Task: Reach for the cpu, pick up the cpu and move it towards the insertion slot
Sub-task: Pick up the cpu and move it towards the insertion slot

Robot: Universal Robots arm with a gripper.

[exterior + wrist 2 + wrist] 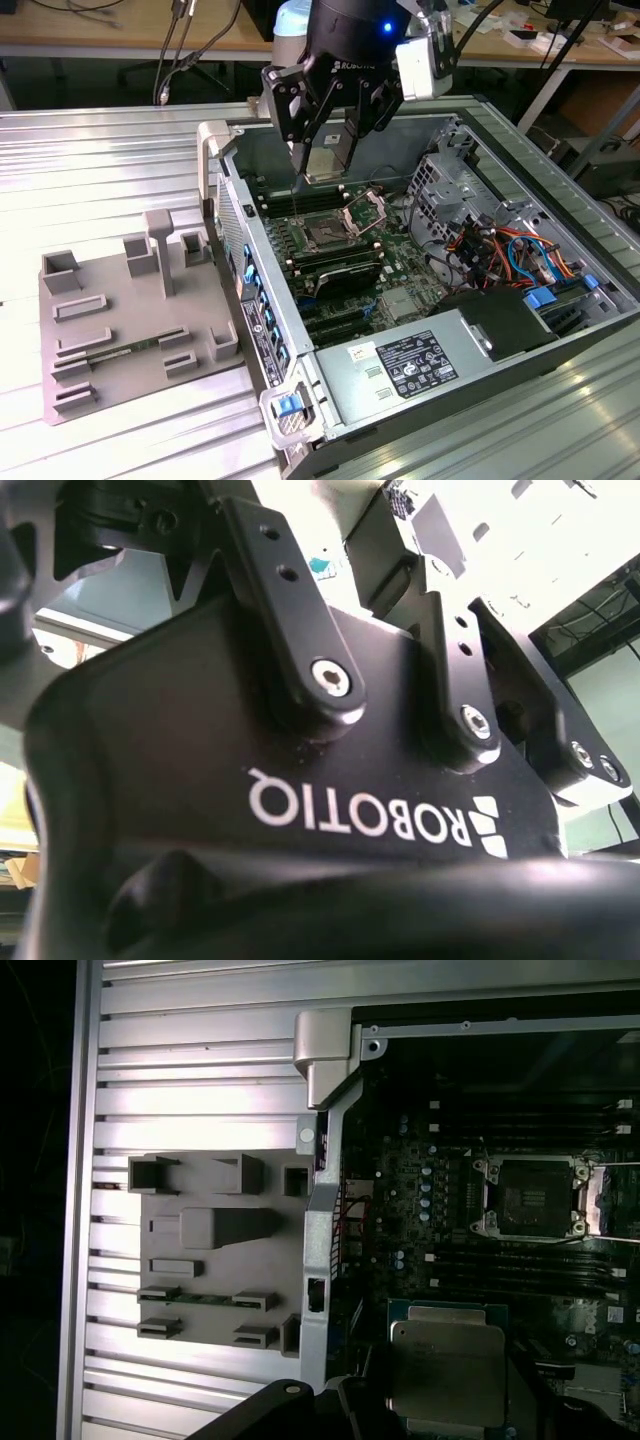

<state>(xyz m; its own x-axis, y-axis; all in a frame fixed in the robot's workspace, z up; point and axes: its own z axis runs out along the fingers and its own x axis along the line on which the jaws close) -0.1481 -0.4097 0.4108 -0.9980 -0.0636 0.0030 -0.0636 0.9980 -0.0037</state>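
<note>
The gripper hangs above the far part of the open computer case, its black fingers closed on the cpu. The chip is held clear of the board, its silvery top face showing between the fingers in the exterior view. In the first wrist view the cpu appears as a flat metal square with a thin greenish rim, sitting in front of the gripper body.

The insertion slot lies on the green motherboard, below the held chip and slightly nearer. Its dark centre is exposed and the hinged metal bracket stands raised on the exterior view's right side of the socket. In the first wrist view the insertion slot sits apart from the chip, with no contact between them.

To the exterior view's left of the case, a grey fixture tray rests on the ribbed metal table.
</note>
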